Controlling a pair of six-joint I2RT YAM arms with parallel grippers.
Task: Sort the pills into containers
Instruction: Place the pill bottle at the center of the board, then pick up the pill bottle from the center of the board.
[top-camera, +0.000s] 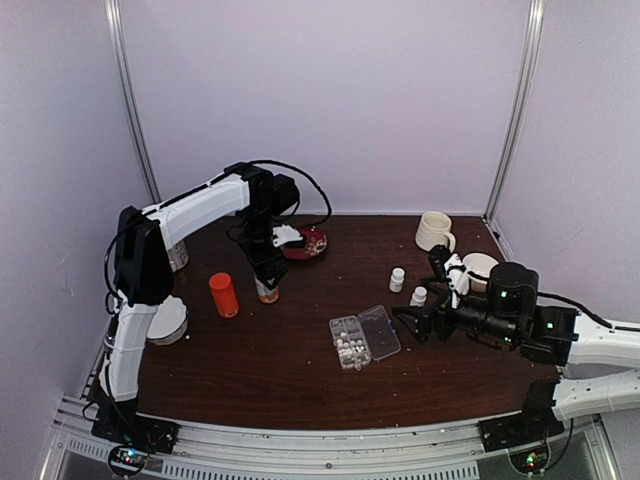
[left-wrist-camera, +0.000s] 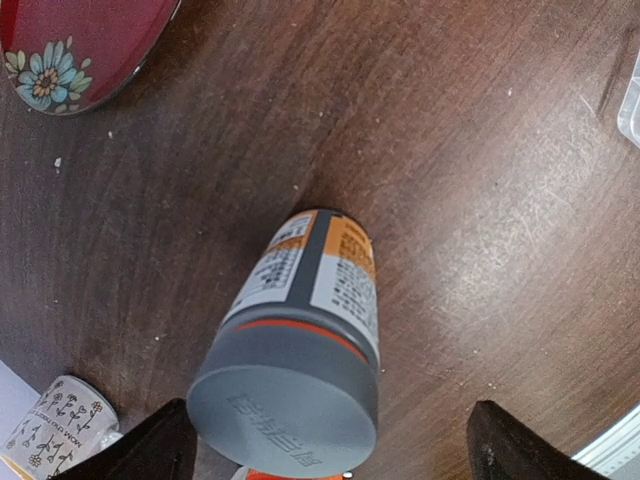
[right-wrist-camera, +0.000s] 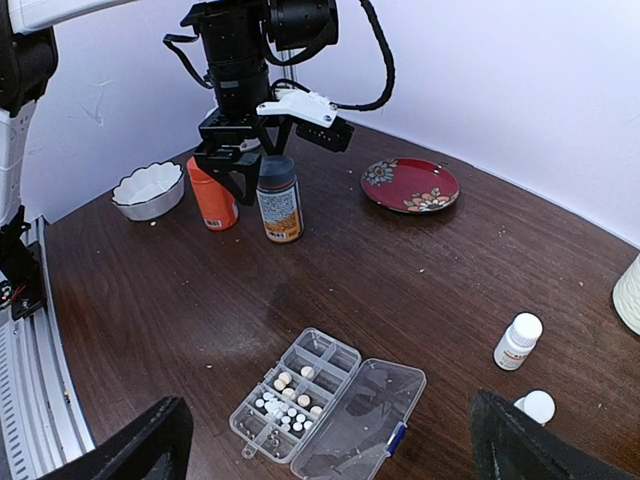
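Note:
The containers are the cells of a clear organizer box (top-camera: 349, 343) (right-wrist-camera: 296, 392) lying open mid-table, its lid (right-wrist-camera: 368, 420) flat to the right. The pills (right-wrist-camera: 284, 405) (top-camera: 349, 351) are small whitish tablets clustered in its nearer cells. My right gripper (top-camera: 413, 322) (right-wrist-camera: 335, 452) hovers open just right of the box with nothing between its fingers. My left gripper (top-camera: 268, 275) (left-wrist-camera: 330, 455) stands open over an upright grey-capped bottle (left-wrist-camera: 300, 340) (right-wrist-camera: 279, 203); its right finger (left-wrist-camera: 515, 445) is well clear of the cap.
An orange bottle (top-camera: 224, 295) stands left of the grey-capped one. A red plate (top-camera: 305, 243) lies behind. Two small white bottles (top-camera: 398, 279) (top-camera: 418, 296), a mug (top-camera: 434, 231) and a white bowl (top-camera: 480, 268) are at right; another bowl (top-camera: 165, 320) and a patterned cup (left-wrist-camera: 55, 430) at left.

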